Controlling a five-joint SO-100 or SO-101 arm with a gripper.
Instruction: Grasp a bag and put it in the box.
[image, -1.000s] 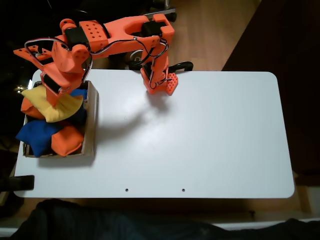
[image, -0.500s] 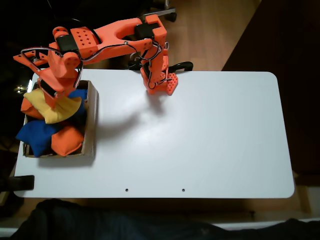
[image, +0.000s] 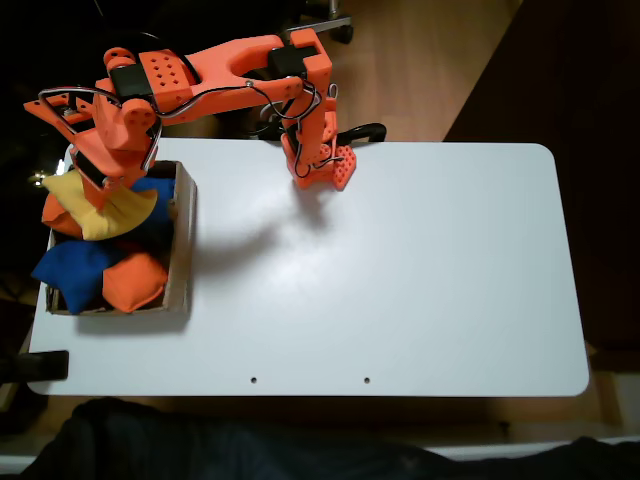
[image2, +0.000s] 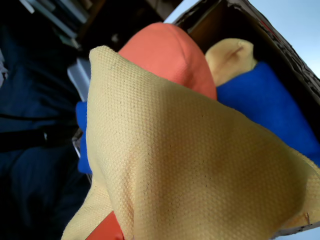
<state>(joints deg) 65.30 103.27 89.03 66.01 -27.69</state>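
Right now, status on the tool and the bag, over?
Tool over the box, shut on yellow bag. Bag hanging above blue and orange bags. Nothing blocking.

Bag: yellow woven cloth, coarse matt weave. Box: brown matt cardboard. Table: smooth white.

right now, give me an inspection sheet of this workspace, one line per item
surface: white table with rounded corners, two small dark holes near its front edge.
job's things: yellow bag hangs at the gripper above the cardboard box at the table's left end in the fixed view.
clutter: blue bean bags and orange bean bags piled in the box; another yellow one in the wrist view.
grippers: gripper over the box; fingers shut on the yellow bag.
cables: dark wires along the orange arm.
surroundings: wooden floor behind, dark fabric at the front edge.
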